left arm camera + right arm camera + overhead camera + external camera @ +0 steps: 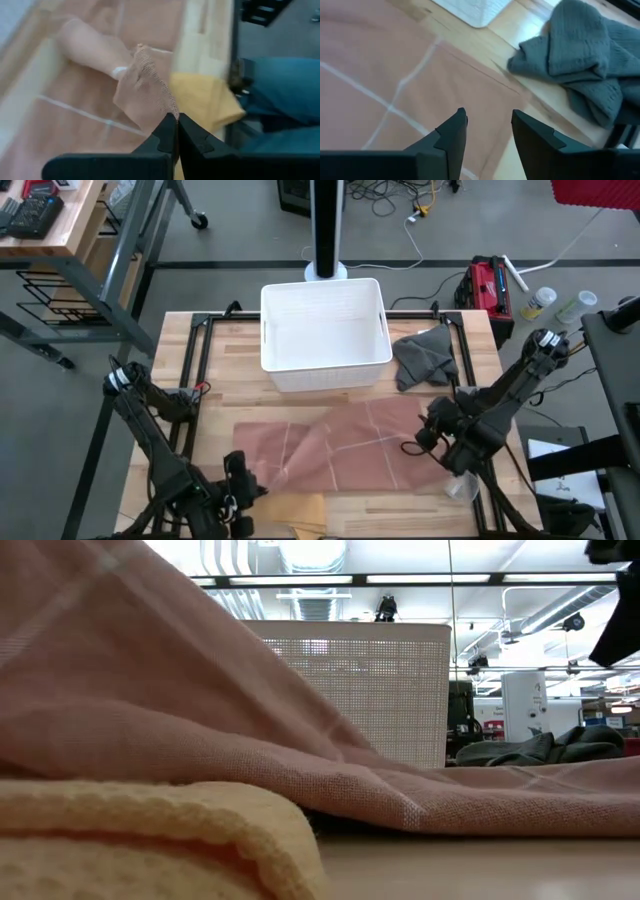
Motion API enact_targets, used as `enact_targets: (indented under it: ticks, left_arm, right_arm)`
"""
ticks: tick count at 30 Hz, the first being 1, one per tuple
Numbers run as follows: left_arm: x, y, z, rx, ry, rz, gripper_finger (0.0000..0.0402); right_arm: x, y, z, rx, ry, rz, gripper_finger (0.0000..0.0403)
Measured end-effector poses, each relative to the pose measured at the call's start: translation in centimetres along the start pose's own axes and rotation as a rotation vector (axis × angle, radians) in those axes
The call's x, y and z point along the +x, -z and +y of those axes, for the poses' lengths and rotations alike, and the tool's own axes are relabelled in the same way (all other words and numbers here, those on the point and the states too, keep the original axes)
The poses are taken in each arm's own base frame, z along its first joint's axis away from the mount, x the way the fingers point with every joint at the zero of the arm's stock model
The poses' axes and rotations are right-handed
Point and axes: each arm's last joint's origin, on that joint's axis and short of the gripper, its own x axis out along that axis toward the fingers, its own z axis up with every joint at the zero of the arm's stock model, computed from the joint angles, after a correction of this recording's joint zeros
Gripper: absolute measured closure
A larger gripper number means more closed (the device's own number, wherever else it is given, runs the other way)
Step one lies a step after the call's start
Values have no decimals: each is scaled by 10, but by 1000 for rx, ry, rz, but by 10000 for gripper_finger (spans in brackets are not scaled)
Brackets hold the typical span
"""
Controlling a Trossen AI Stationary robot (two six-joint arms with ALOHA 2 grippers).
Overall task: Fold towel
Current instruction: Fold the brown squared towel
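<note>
From above you see the pink towel [340,448] spread across the middle of the wooden table [180,360], its left part rumpled and lifted toward the left gripper [243,480] at the table's near-left edge. What that view cannot tell you, your left wrist camera does: the left fingers [170,131] are pressed together on a gathered corner of the pink towel, which stands up in a crumpled peak above the fingertips. Just beside that corner lies a yellow cloth [205,100], partly under the towel; the low camera shows its waffle-textured edge [150,830] filling the foreground, with the pink towel draped up and over it.

Your right gripper [425,435] sits over the towel's right end. Only the right wrist camera shows its state: the fingers [452,131] stand apart with nothing between them, above the towel's far-right corner.

A white perforated basket [325,335] stands at the far side of the table, just beyond the towel. A crumpled grey cloth [425,358] lies to its right, near the towel's far-right corner but apart from it. In the left wrist view, a person's leg in blue jeans [285,90] shows past the table edge.
</note>
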Motion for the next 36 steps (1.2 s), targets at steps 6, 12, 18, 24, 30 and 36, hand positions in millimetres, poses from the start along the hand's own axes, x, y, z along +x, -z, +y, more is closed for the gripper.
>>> enact_targets:
  ticks: [6,12,18,24,30,36]
  left_arm:
    - [8,12,-7,22,81,14,401]
    - [23,25,-12,-9,222,49,401]
    - [30,45,-17,-118,401,140,401]
    - [26,75,-14,-232,367,202,401]
    - [20,89,-13,-245,336,141,401]
    - [16,94,-12,-265,315,134,401]
  right_arm:
    - [15,-12,3,-5,78,93,244]
    - [40,-27,13,-14,126,210,246]
    - [79,-42,20,-82,193,367,235]
    - [117,-56,23,-168,185,461,222]
    - [139,-69,24,-201,102,491,213]
    - [152,-83,21,-198,28,484,208]
